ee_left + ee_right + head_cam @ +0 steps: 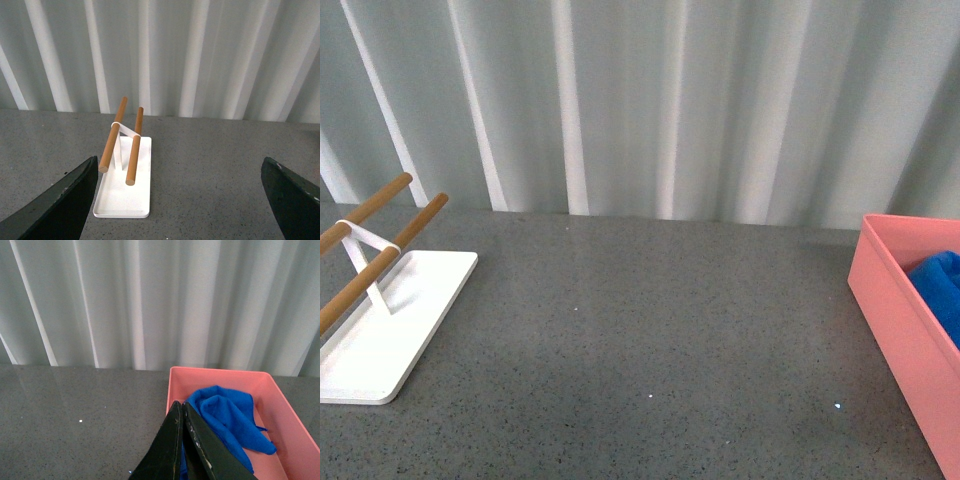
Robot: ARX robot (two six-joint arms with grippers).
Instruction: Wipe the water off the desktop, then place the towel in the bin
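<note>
Both steps look done: the towel [227, 417] lies crumpled inside the bin [285, 390], just beyond the closed, empty right end effector [183, 412]; the left end effector [177, 200] gapes wide.

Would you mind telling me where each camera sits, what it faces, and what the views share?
Front view: on the robot's body, facing the desktop and curtain; no arm shows.
Left wrist view: on the left arm, facing the white tray; the open left end effector frames it.
Right wrist view: on the right arm, facing the bin holding the towel; the shut right end effector shows.
Shared: the front view also shows tray, bin and towel.
</note>
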